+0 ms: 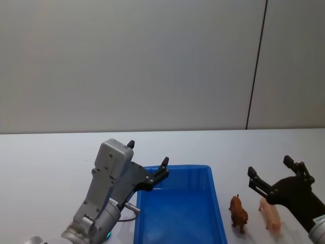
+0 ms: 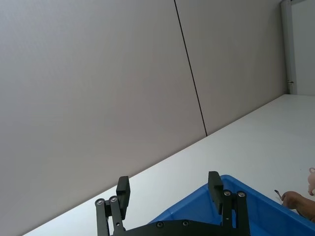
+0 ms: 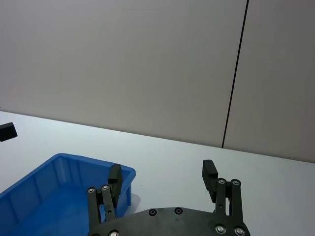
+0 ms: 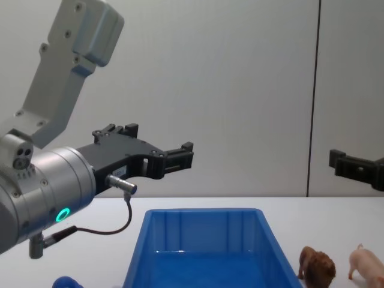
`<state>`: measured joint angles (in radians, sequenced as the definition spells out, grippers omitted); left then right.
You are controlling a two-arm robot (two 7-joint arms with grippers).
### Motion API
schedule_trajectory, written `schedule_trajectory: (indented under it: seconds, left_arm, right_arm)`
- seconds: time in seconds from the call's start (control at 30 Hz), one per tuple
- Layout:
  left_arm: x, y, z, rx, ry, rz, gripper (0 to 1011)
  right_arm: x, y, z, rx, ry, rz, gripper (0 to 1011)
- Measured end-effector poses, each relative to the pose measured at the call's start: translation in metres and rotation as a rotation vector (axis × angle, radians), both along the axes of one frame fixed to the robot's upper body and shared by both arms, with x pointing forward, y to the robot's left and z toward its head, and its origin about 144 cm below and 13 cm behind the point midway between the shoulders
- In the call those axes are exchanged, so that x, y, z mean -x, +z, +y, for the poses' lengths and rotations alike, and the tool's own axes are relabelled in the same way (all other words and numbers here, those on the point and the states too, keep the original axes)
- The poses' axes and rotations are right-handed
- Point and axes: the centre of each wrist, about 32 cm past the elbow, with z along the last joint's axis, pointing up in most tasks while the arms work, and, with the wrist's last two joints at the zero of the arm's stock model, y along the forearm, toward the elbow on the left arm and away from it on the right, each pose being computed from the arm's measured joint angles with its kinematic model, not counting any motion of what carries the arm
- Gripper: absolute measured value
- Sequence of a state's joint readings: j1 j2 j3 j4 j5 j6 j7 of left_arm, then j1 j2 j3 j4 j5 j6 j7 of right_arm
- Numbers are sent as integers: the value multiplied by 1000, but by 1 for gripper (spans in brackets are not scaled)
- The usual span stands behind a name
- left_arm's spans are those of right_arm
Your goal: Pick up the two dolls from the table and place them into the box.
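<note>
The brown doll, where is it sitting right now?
In the head view the brown doll stands on the table on the robot's right, between the blue box and the pink pig.

The box (image 1: 188, 167) is smooth blue plastic with a shiny floor. The pig (image 1: 270, 216) looks smooth and maybe rubbery, though it is hard to be sure, while the brown animal (image 1: 238, 212) has a rough, shaggy coat. The table (image 1: 40, 162) is white, smooth and dull, and the left gripper (image 1: 148, 152) and right gripper (image 1: 269, 164) are dull black with tiny shiny metal screws.
</note>
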<state>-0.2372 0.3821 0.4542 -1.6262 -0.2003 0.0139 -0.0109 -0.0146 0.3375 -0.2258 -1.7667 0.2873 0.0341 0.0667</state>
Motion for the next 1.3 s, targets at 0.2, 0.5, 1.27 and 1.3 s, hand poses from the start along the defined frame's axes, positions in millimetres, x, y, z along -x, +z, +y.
schedule_trajectory:
  seconds: [0.2, 0.5, 1.27, 1.3]
  left_arm:
    - [0, 0, 0, 0, 0, 0, 1001]
    - [0, 0, 0, 0, 0, 0, 1001]
    - [0, 0, 0, 0, 0, 0, 1001]
    - [0, 0, 0, 0, 0, 0, 1001]
  right_arm:
    - [0, 0, 0, 0, 0, 0, 1001]
    - [0, 0, 0, 0, 0, 0, 1001]
    - [0, 0, 0, 0, 0, 0, 1001]
    - [0, 0, 0, 0, 0, 0, 1001]
